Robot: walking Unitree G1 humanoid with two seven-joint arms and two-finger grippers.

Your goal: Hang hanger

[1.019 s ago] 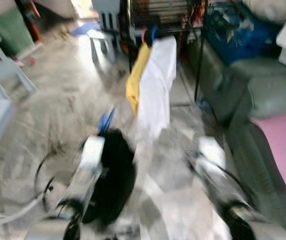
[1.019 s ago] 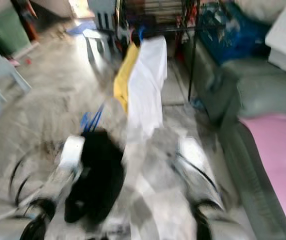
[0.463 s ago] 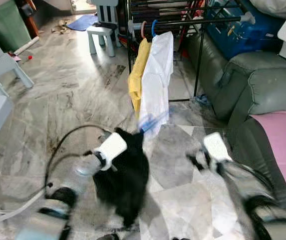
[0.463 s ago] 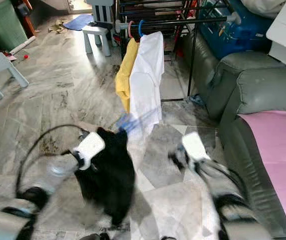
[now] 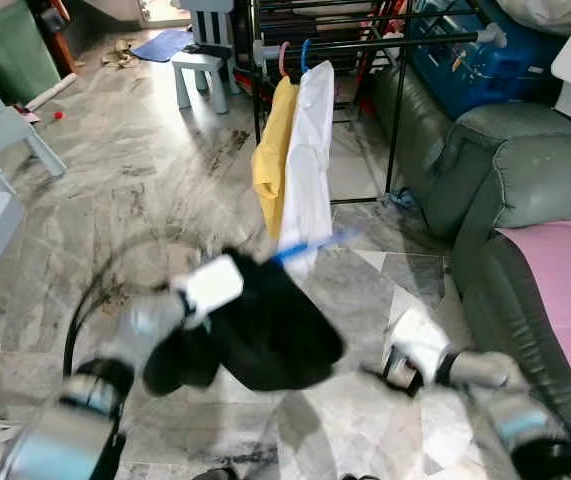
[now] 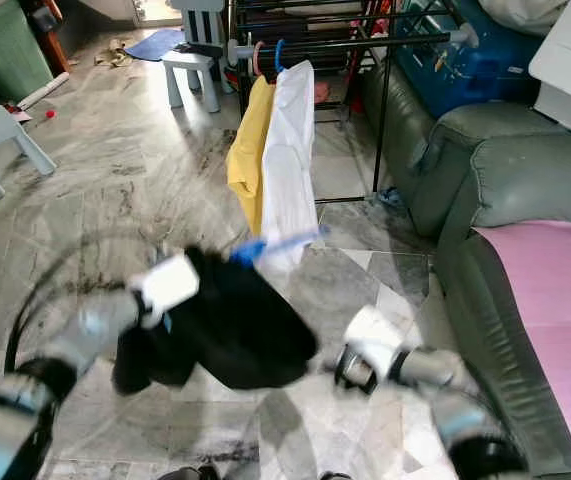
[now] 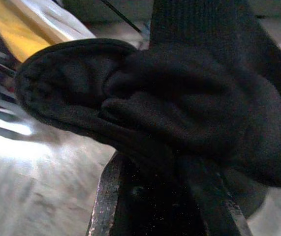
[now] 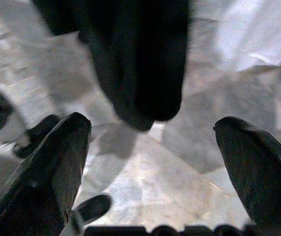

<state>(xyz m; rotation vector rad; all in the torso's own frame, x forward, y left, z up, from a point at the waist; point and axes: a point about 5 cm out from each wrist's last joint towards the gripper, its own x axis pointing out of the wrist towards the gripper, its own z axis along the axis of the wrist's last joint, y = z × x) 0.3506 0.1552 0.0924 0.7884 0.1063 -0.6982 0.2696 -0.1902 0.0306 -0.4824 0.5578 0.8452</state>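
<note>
Marble floor [image 5: 115,190] leads to the clothes rail [image 5: 385,42] (shirts hung) — left gripper [image 7: 165,196] clamps the black garment [image 5: 265,325] on its blue hanger [image 5: 310,246] for carrying; right gripper [image 8: 150,162] spread wide, empty.

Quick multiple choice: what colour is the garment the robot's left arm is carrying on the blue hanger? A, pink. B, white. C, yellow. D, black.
D: the garment draped at the left gripper is black, on a blue hanger, while the yellow shirt and white shirt already hang on the rack.
</note>
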